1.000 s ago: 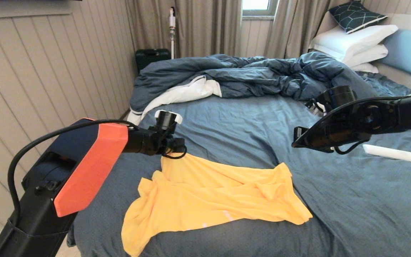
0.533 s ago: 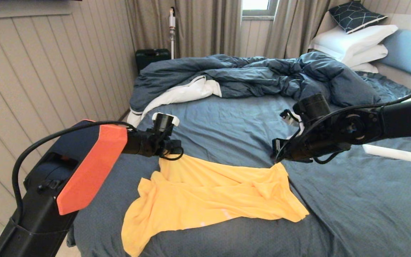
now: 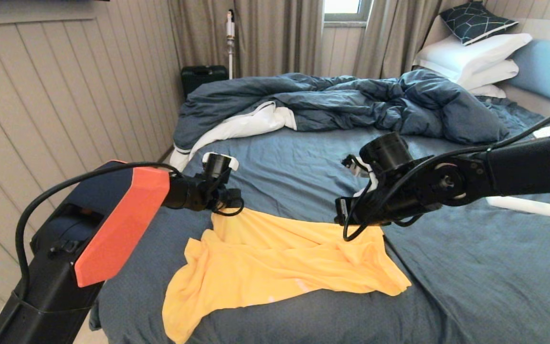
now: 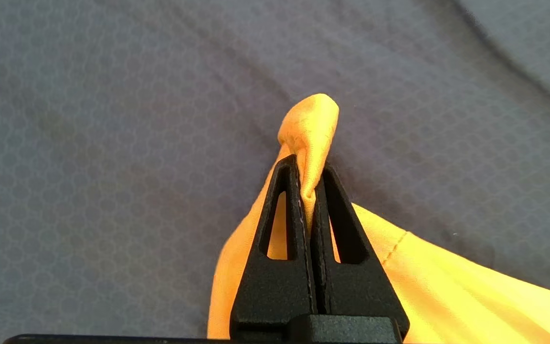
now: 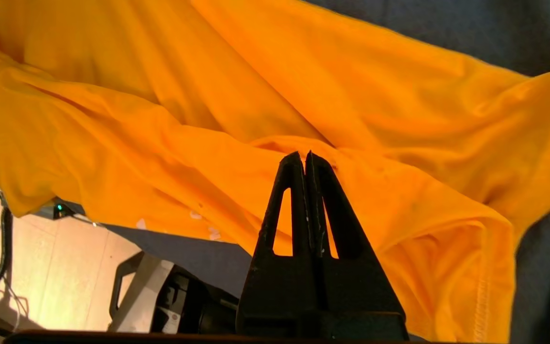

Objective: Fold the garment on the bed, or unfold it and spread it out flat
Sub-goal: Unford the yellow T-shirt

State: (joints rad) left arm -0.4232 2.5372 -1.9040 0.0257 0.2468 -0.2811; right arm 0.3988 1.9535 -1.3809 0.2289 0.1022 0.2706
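On the bed [image 3: 470, 267], the left claw [image 4: 309, 179] pinches the garment [image 3: 280, 260]; the right claw [image 5: 304, 160] hovers above it, closed and empty.

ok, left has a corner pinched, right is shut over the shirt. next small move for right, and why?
Probably open the right gripper and drop onto the shirt's far right corner. The wrist view shows its fingers closed on nothing, above a rumpled fold, while the left gripper already pinches the far left corner. A matching grip should let both arms pull that edge taut over the bed.
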